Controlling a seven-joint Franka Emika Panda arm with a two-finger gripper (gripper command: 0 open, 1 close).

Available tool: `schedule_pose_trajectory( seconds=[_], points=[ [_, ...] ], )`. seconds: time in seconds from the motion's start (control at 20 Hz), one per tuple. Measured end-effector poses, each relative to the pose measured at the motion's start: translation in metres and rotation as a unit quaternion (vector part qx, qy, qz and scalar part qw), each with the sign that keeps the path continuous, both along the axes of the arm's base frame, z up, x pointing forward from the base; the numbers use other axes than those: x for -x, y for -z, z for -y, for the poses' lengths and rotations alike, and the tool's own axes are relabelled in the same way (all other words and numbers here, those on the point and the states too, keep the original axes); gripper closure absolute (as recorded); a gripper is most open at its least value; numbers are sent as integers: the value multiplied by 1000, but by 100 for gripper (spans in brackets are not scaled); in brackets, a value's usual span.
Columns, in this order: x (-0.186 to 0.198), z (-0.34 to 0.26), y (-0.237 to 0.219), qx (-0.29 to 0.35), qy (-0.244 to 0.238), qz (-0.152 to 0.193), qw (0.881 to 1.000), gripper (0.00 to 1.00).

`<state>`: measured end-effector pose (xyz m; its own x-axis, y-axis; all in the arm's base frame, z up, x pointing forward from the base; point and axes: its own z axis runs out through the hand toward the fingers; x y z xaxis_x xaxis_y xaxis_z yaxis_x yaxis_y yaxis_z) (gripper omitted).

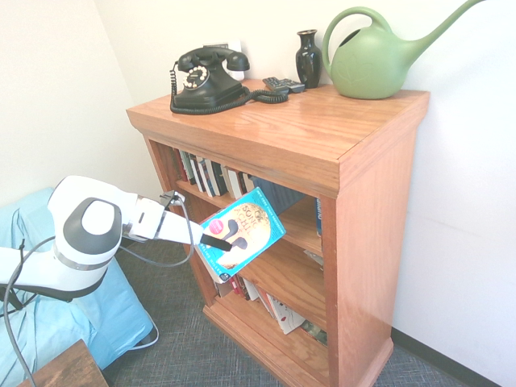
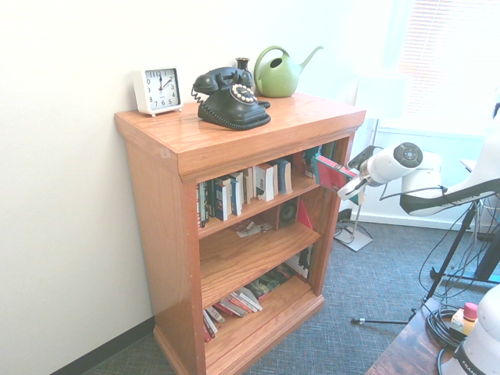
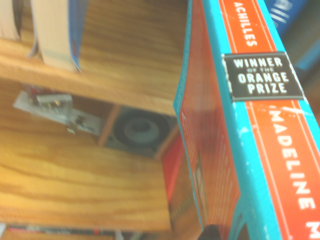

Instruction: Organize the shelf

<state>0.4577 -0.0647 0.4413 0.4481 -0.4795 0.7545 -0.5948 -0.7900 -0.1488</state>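
The shelf [image 1: 322, 137] is a reddish-brown wooden bookcase with a thick top and three inner boards. My gripper [image 1: 216, 240] is shut on a teal paperback book [image 1: 246, 234] and holds it tilted in the air just in front of the top and middle boards. From the other side, the book [image 2: 334, 172] hangs at the shelf's [image 2: 234, 137] right front corner, with the gripper [image 2: 349, 187] to the right of it. In the wrist view the book's orange and teal spine [image 3: 250, 125] runs close by, with the wooden boards behind it.
On the top stand a black telephone [image 1: 208, 79], a dark vase [image 1: 308, 58], a green watering can [image 1: 375, 56], a remote [image 1: 284, 84] and a white clock [image 2: 158, 89]. Upright books [image 2: 242, 187] fill the top board; others lie on the bottom one [image 2: 238, 303]. A blue cushion [image 1: 48, 322] lies nearby.
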Motion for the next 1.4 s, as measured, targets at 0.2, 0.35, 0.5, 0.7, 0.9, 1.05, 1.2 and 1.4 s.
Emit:
schedule_pose_trajectory(
  seconds=[0.2, 0.35, 0.5, 0.7, 0.9, 1.05, 1.2, 1.4],
  points=[
    [-25, -4, 8, -1, -7, 5, 1000, 100],
    [-41, -7, 13, -3, -9, 8, 1000, 100],
    [-53, -12, 16, -14, -17, 14, 1000, 100],
    [-67, -26, 22, -22, -28, 23, 999, 100],
    [-78, -29, 30, -24, -29, 28, 999, 100],
    [-87, -29, 35, -37, -32, 32, 998, 100],
    [-97, -29, 36, -50, -32, 37, 998, 100],
    [-111, -31, 36, -76, -28, 45, 996, 100]
  ],
)
